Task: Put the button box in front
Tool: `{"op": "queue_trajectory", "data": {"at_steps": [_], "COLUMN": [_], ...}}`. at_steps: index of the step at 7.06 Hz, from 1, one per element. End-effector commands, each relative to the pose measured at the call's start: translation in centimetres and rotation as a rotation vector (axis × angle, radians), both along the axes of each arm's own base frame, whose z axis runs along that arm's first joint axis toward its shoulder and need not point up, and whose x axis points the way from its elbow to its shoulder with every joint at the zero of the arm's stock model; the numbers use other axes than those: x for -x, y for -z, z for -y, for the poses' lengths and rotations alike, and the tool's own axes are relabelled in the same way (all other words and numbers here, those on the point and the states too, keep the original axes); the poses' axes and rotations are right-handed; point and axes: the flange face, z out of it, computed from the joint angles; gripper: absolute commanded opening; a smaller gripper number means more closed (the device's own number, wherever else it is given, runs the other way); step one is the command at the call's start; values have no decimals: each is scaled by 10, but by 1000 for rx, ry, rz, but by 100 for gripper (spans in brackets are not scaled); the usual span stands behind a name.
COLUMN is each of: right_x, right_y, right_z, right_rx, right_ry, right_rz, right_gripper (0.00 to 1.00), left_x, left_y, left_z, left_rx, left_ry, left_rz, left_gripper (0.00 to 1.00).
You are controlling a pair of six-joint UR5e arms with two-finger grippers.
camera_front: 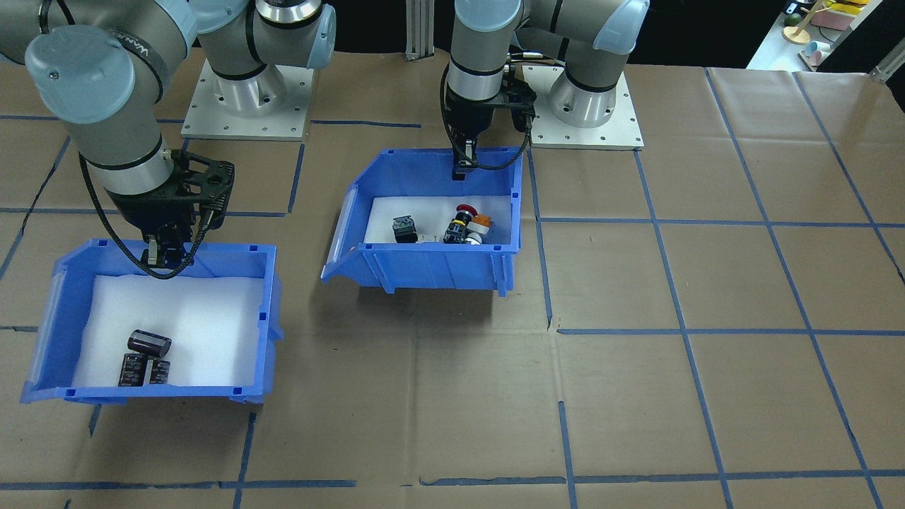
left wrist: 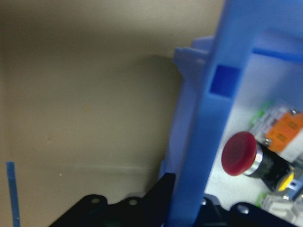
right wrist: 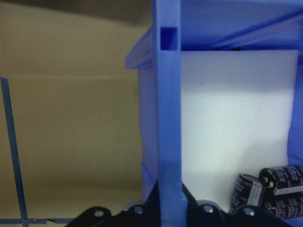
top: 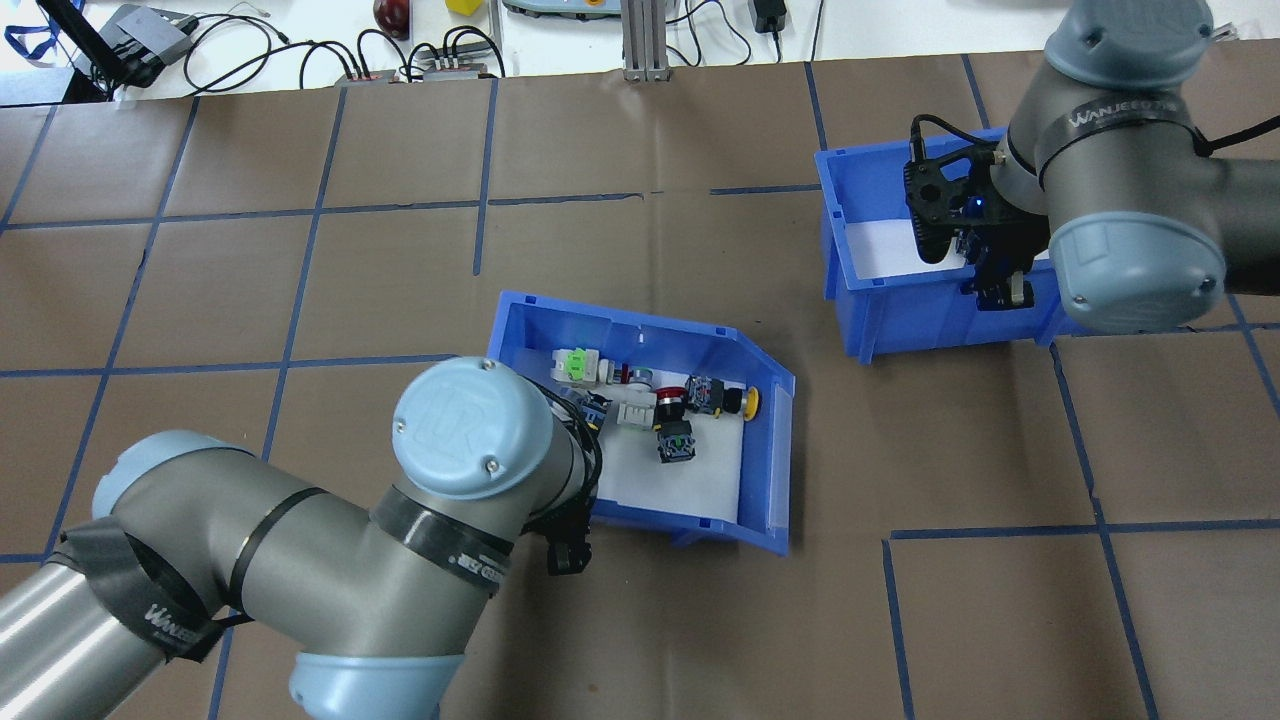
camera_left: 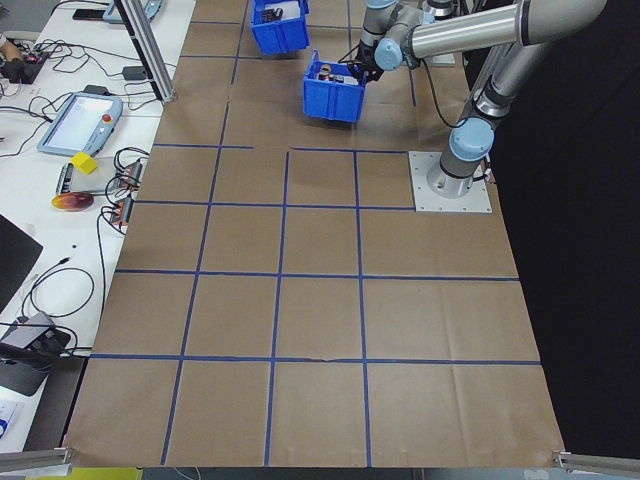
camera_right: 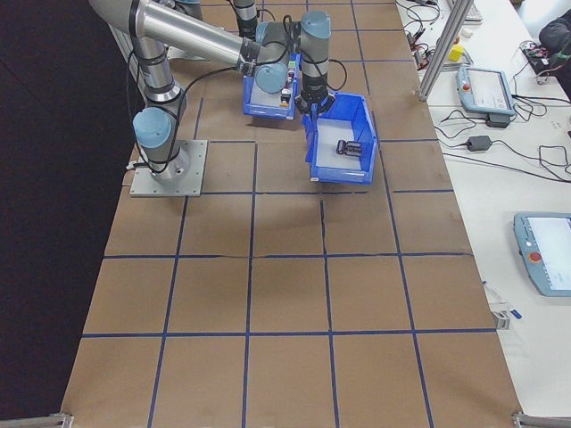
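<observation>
The button box (camera_front: 438, 265) is a blue bin with a white liner, holding a red mushroom button (left wrist: 239, 153) and other switches. It hangs tilted near the table's middle with a shadow under it. My left gripper (camera_front: 463, 170) is shut on its back wall, and the blue wall (left wrist: 208, 142) runs between the fingers in the left wrist view. My right gripper (camera_front: 161, 263) is shut on the wall of the other blue bin (camera_front: 42, 353), which holds dark cylinders (right wrist: 274, 189). From overhead, the button box (top: 640, 330) is at centre and the cylinder bin (top: 900, 310) at right.
Brown paper with a blue tape grid (camera_front: 679, 332) covers the table. The two arm base plates (camera_front: 247, 106) stand at the robot's edge. Open paper lies on the operators' side of both bins. Cables and small devices (top: 420, 60) line the far edge.
</observation>
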Motion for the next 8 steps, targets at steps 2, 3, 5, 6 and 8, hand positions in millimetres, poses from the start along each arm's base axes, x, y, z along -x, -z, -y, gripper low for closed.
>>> {"op": "queue_trajectory", "data": {"at_steps": [2,3,5,6,8], "right_x": [0,0,0,1,2], "right_y": [2,2,2,2,2], "right_z": [-2,-2,-1,-1,-1], "right_rx": [1,1,3,3,4], "right_ry": [2,1,3,5,8], "right_rz": [-1,0,-1,-1,-1], "right_gripper": [8,8,8,8,8], "left_x": [-35,-36,-11,-3,9], "left_y": [-17,-20,-7,-4,9], "left_z": [91,130,199,223,248], "left_rx": [5,14,-5,22,45], "left_ry": [-106,-128,-109,-104,-95], "left_rz": [-115,-129,-242,-265,-345], "left_gripper": [0,0,0,0,0]}}
